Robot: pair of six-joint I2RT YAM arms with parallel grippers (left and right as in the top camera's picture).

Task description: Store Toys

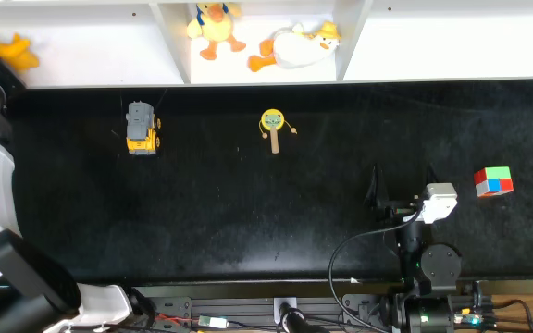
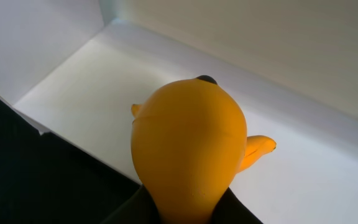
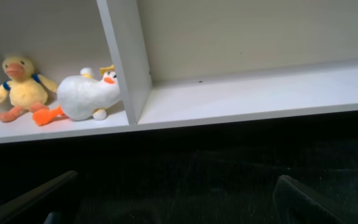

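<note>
Left gripper (image 2: 182,214): clamped on the orange toy (image 2: 188,146), dark fingers pressed to both sides of its lower end. The toy is at the left bay of the shelf (image 1: 91,55), above the white floor near the front lip. I can't tell whether it touches the floor. From the top it shows at the far left of that bay (image 1: 3,48).

Right gripper (image 3: 178,177): wide open, nothing between the fingers (image 3: 42,193) and nothing touched. It sits well above the black mat (image 1: 248,213) on the right side, facing the shelf.

Middle bay: duck (image 1: 213,23) upright, goose (image 1: 294,44) on its side just beside it.

On the mat: truck (image 1: 142,127) left of centre, rattle (image 1: 273,125) mid, both near the shelf edge. Cube (image 1: 493,181) is at the far right, apart from the right gripper.
</note>
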